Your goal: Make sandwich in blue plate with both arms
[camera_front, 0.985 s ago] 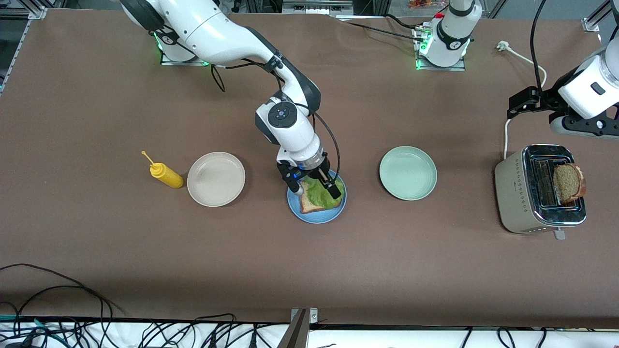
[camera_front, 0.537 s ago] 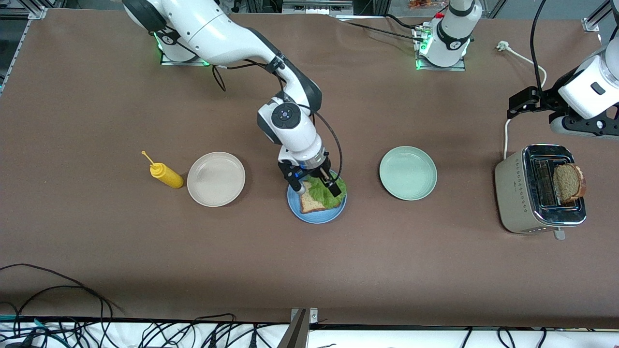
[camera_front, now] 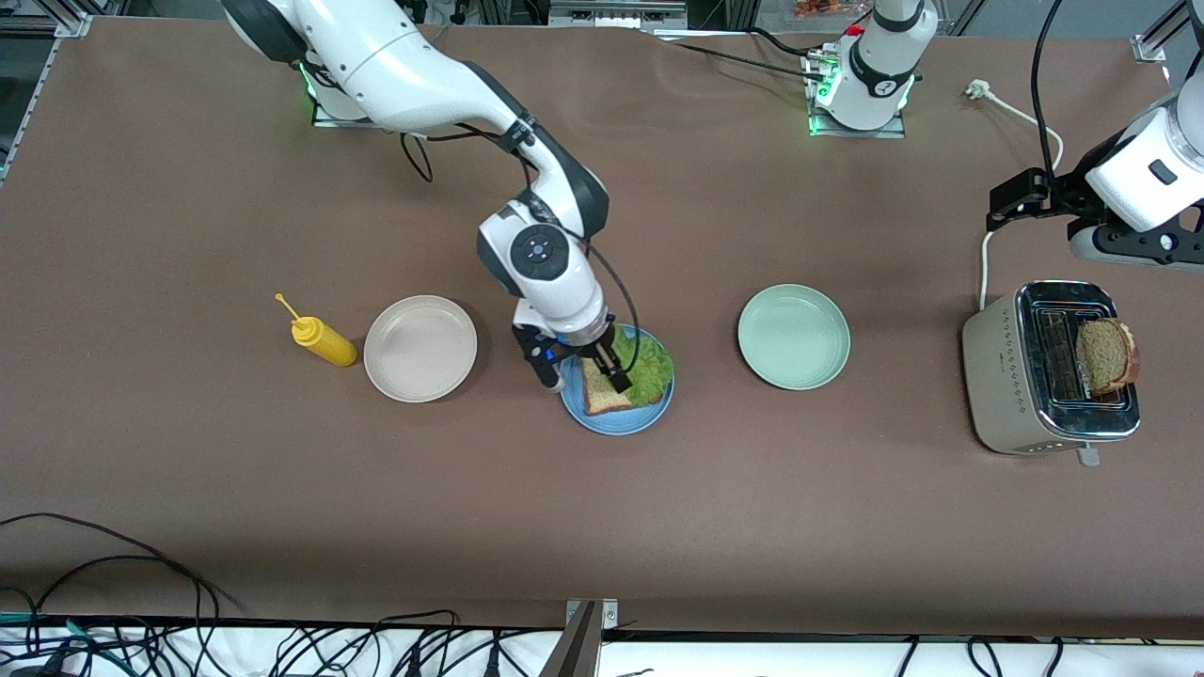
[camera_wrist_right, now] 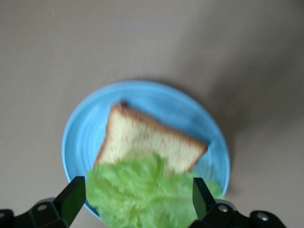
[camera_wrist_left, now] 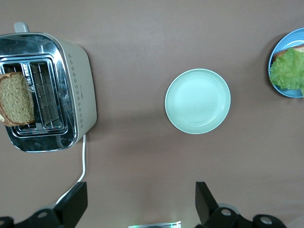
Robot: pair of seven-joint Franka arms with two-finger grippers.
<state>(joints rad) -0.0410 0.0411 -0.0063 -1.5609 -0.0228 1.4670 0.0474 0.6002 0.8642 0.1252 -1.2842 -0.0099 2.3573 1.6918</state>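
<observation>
The blue plate lies mid-table with one bread slice on it and a lettuce leaf laid over the slice's edge. My right gripper hangs open just above them, holding nothing. In the right wrist view the bread and lettuce lie on the blue plate under the open right gripper. A second bread slice stands in the toaster. My left gripper waits open and empty in the air beside the toaster; its own view shows the left gripper above bare table.
A pale green plate lies between the blue plate and the toaster. A beige plate and a yellow mustard bottle lie toward the right arm's end. The toaster's white cord runs toward the robots' bases.
The right gripper has slid a little toward the beige plate, still open, uncovering more of the lettuce, which stays on the bread. The left arm has not moved.
</observation>
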